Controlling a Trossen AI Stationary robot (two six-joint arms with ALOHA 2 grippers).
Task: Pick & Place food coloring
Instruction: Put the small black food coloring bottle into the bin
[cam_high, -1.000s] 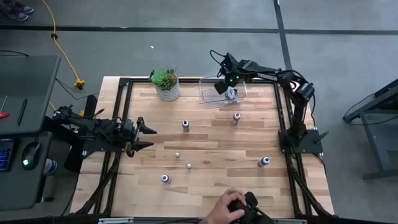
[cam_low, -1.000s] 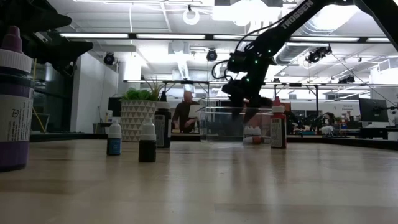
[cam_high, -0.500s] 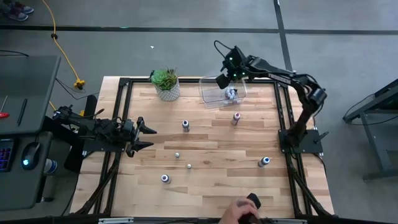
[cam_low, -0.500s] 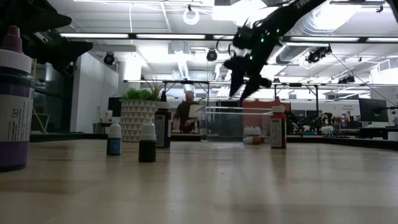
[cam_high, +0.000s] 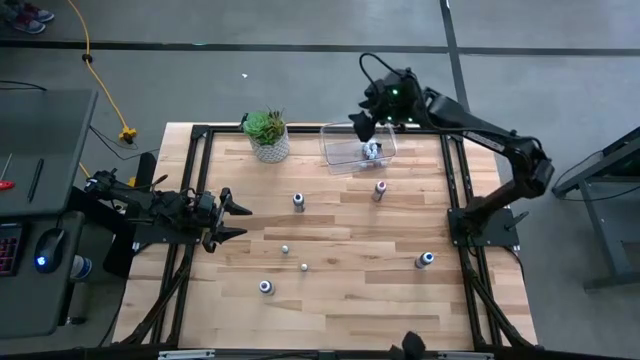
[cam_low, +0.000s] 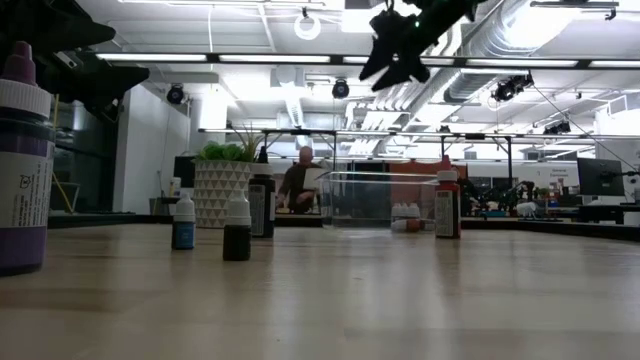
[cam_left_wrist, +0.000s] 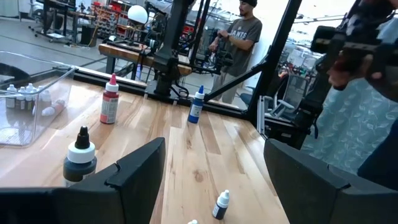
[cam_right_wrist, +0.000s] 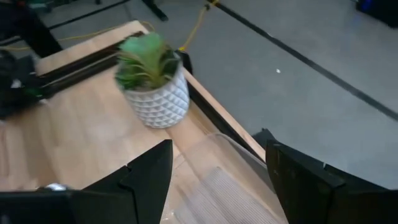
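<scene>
High view: right gripper (cam_high: 359, 128) (jaws wide, empty) above the clear bin (cam_high: 340, 158); left gripper (cam_high: 243, 221) open.

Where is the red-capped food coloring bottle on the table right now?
In the high view the red-capped bottle stands on the table's right half, just in front of the clear bin at the far edge and apart from it.

table (cam_high: 340, 300): pale wood planks, matt
bin (cam_high: 340, 160): clear glossy plastic
pot (cam_right_wrist: 158, 99): white, faceted, matt
frame (cam_high: 196, 180): black metal
</scene>
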